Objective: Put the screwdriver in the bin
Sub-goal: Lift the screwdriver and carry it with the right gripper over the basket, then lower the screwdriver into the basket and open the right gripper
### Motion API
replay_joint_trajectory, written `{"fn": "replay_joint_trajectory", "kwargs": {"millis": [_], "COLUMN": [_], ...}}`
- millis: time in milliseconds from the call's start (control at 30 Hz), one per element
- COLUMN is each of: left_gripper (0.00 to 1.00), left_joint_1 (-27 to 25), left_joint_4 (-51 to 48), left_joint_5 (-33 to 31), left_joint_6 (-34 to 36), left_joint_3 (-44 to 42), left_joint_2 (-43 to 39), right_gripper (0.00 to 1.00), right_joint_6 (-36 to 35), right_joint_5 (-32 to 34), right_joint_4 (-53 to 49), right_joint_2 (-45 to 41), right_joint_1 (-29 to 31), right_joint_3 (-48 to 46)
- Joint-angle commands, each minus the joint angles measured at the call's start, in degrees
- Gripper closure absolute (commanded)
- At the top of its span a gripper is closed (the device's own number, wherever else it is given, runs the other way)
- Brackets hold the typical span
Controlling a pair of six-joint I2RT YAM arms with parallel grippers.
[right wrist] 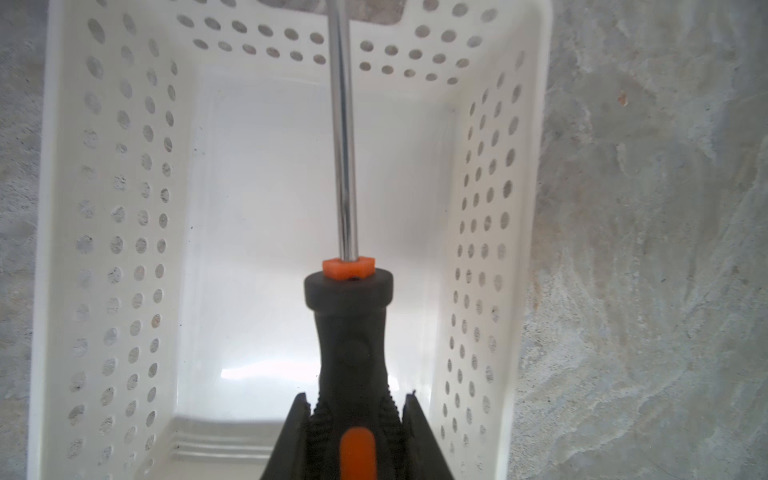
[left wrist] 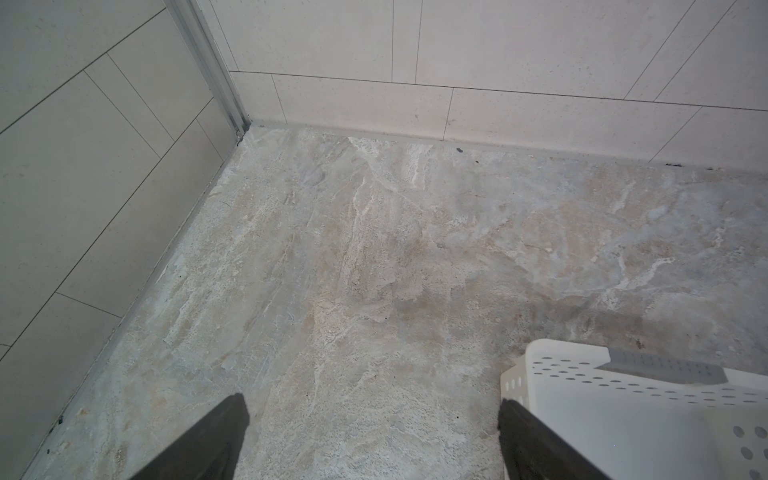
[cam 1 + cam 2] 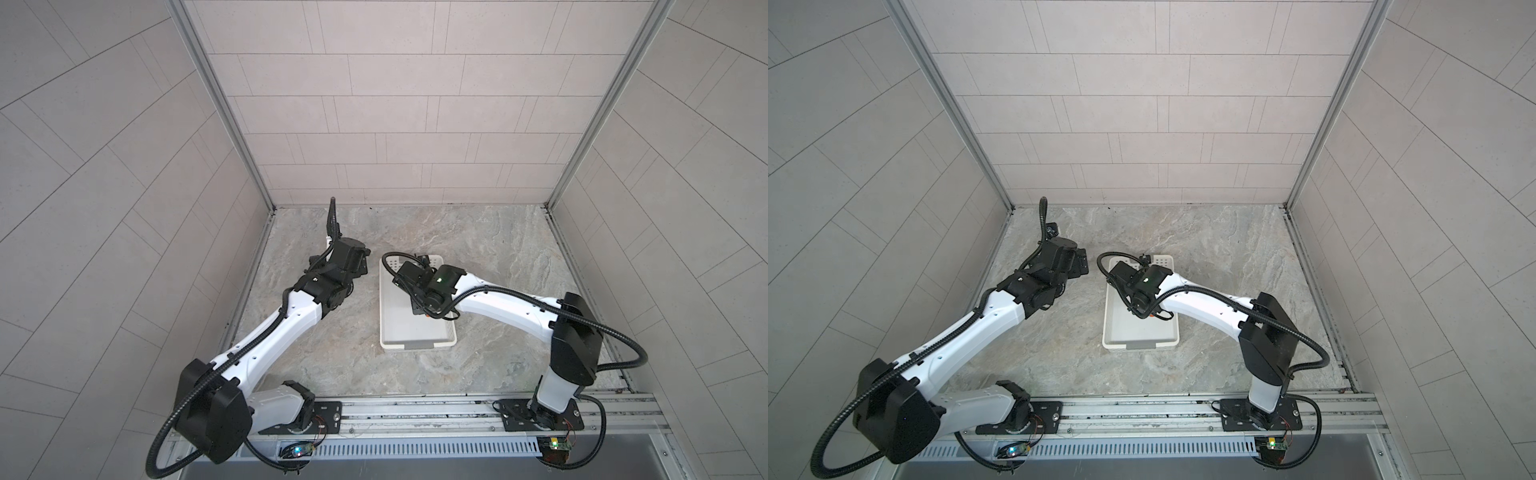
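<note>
The right hand (image 1: 355,409) is clenched on the ribbed black-and-orange handle of the screwdriver (image 1: 351,328), one finger on each side. It grips low on the handle, so the collar and the bright shaft stick out ahead of it. The tool hangs over the inside of the bin (image 1: 124,208), lined up with the bin's long axis and roughly centred between the two perforated side walls. That looks like a deliberate alignment, so the screwdriver can go down lengthwise without bridging a rim. The shaft's tip runs out of the wrist view near the far short wall, so I cannot tell whether it clears that wall or how high it sits above the white floor. In both top views the wrist covers the grasp, and only a spot of orange shows beneath it, over the bin (image 3: 417,345). The bin's floor looks bare, so nothing blocks a release. The left hand (image 2: 372,403) is held wide apart with nothing in it, parked just outside the bin's far corner beside the grey handle tab (image 2: 665,365). It seems to be kept out of the way. The marbled tabletop (image 3: 498,257) around it carries nothing else.
</note>
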Motion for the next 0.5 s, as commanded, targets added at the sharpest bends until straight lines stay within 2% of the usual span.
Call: {"fn": "replay_joint_trajectory", "kwargs": {"millis": [0,267,467], "left_gripper": [0.00,0.00,0.00], "left_joint_1": [-0.17,-0.18,-0.12], "left_joint_4": [-0.66,-0.61,-0.64], "left_joint_5": [-1.73,-2.01,-2.08], "left_joint_6": [-1.85,-1.85,-1.91], "left_joint_3": [-0.39,-0.48,-0.50], "left_joint_2": [-0.42,-0.86,-0.78], "right_gripper": [0.91,0.91,0.89], "right_joint_6": [0.61,0.19,0.05], "right_joint_5": [0.82,-1.25,-0.47], "right_joint_4": [1.15,3.87,4.05], "right_joint_2": [3.97,11.53,13.15], "right_joint_1": [0.81,2.05,2.14], "right_joint_3": [2.40,3.91,4.27]}}
